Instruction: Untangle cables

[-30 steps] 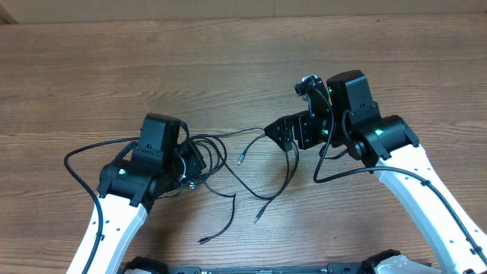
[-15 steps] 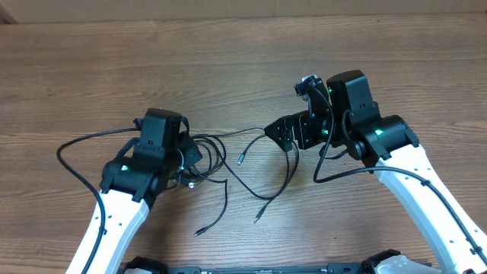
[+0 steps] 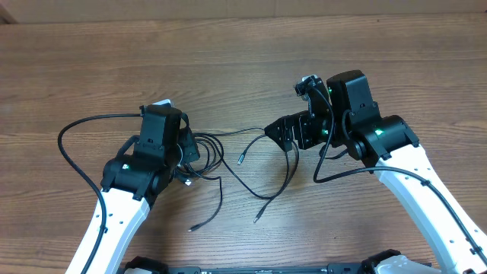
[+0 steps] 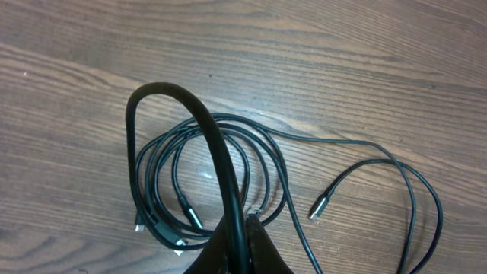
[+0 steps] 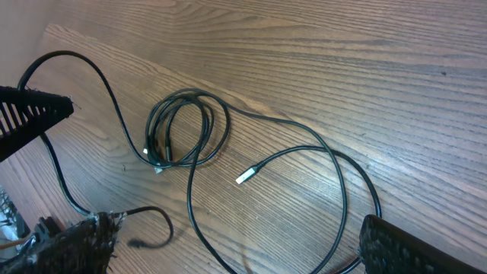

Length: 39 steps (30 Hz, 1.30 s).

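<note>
Two thin black cables lie on the wooden table, partly coiled together with loose silvery-tipped plug ends spread to the right and front. My left gripper sits at the coil's left side, shut on a strand of cable that arches up from its fingertips. My right gripper hangs open over the right-hand loop. In the right wrist view the coil and one plug lie ahead, with a cable loop passing between the open fingers.
The left arm's own thicker black wire bows out to the left over the table. The right arm's wire hangs beside its wrist. A black ribbed part sticks in at the left edge of the right wrist view.
My left gripper has shifted a little toward the far side, pulling its cable along. The trailing plug at the front has slid left and inward. The right arm has not moved.
</note>
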Tool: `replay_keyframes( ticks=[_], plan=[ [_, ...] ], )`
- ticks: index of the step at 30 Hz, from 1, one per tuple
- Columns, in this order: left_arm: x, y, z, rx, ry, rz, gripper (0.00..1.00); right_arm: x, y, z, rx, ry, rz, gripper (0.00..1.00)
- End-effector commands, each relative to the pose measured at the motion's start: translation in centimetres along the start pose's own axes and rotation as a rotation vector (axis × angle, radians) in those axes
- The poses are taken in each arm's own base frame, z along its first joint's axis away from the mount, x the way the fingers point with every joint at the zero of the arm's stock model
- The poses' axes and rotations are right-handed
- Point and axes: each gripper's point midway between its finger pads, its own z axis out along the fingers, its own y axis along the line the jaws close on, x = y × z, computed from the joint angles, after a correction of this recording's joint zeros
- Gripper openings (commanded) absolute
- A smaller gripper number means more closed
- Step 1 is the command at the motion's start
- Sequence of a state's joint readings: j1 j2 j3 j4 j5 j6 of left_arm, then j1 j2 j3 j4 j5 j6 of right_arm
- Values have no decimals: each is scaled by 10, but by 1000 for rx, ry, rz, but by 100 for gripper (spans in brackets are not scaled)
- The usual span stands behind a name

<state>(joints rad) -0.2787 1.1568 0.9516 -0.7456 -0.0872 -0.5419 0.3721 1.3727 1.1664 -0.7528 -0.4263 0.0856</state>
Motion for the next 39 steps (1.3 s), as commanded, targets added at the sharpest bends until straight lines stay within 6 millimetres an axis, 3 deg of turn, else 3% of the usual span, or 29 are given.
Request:
replay_keyframes(
  ticks=[1, 18, 22, 32, 39],
  plan=[
    [-7, -6, -3, 28, -19, 80, 4, -7, 0, -2, 7, -17, -1, 100],
    [-19, -42, -19, 202, -39, 203, 4, -9, 1, -2, 1, -23, -3, 100],
    [-21, -43, -21, 203, -39, 203, 4, 10, 24, -4, -137, 67, 113, 100],
    [-19, -44, -21, 213, -31, 203, 4, 17, 88, -28, -530, 137, 122, 100],
    [-13, -47, -22, 233, -4, 204, 4, -2, 90, -30, -518, 87, 207, 100]
  ],
)
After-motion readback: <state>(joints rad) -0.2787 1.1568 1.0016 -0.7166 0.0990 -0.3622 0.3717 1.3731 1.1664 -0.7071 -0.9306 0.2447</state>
